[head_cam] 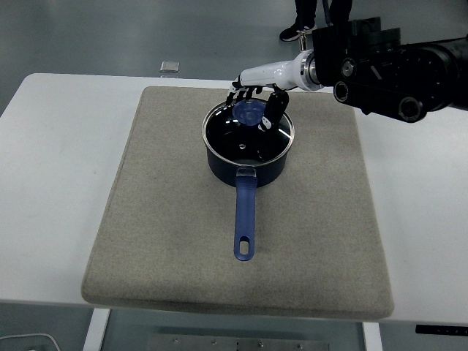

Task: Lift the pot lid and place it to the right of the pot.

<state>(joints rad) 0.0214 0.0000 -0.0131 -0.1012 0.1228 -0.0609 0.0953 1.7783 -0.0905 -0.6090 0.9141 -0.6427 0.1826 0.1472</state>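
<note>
Table (58, 190), white, carries a beige felt mat (168, 219) that covers most of its middle; the mat's near edge lies close to the table's near edge. Landmark for all positions below: the saucepan (247, 167).

Nearest item: the saucepan's blue handle (245, 219), which runs from the pan wall straight toward the near edge of the mat and ends in a hanging slot. The saucepan itself is dark blue, upright, and stands on the far half of the mat, roughly centred left to right.

Glass lid (247, 133) is seated on the saucepan rim, level, not lifted. Its blue knob (248, 112) shows toward the far side of the lid.

Right hand (262, 99) reaches in from the right, over the far rim of the saucepan. White back of hand, black fingers (276, 110). The fingers curve downward around the knob, some on its far side and a thicker digit on its right side, set well apart. Whether they actually touch the knob cannot be told from this view; no firm grasp is evident. The bulky black right forearm (395, 66) extends from the hand to the right edge, beyond the saucepan.

Farther than the saucepan, off the table to the left, a small grey square object (169, 66) lies on the floor. At the far top edge, a person's shoes (296, 32) are partly visible.
</note>
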